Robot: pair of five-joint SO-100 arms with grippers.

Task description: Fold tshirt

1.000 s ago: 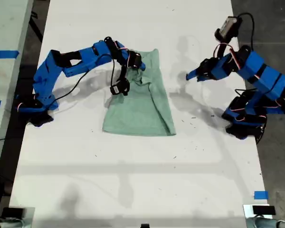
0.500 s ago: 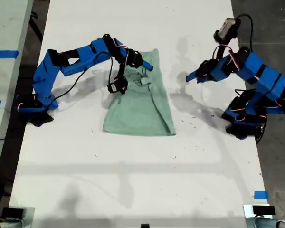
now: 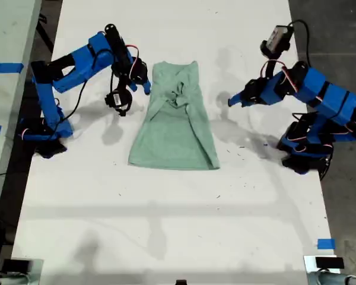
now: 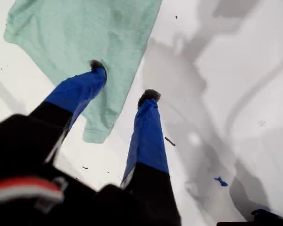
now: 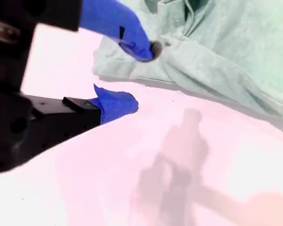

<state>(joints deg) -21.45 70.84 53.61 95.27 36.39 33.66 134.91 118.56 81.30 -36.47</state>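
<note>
The tshirt lies flat in the middle of the white table, pale mint green, its sides folded inward and rumpled near the far end. My second gripper hovers open just beside the shirt's edge on the exterior view's left. In the second wrist view one fingertip overlaps the tshirt edge, and nothing sits between the jaws of the gripper. My first gripper is open above bare table on the exterior view's right, apart from the shirt. The first wrist view shows that gripper empty, with the tshirt beyond.
Both arm bases stand at the table's side edges in the exterior view, one on its left, one on its right. Blue tape marks the near right corner. A second table sits past a dark gap on the left.
My second gripper let go of the shirt's folded part and pulled back toward the exterior view's left, off the fabric. My first gripper edged slightly toward the shirt.
</note>
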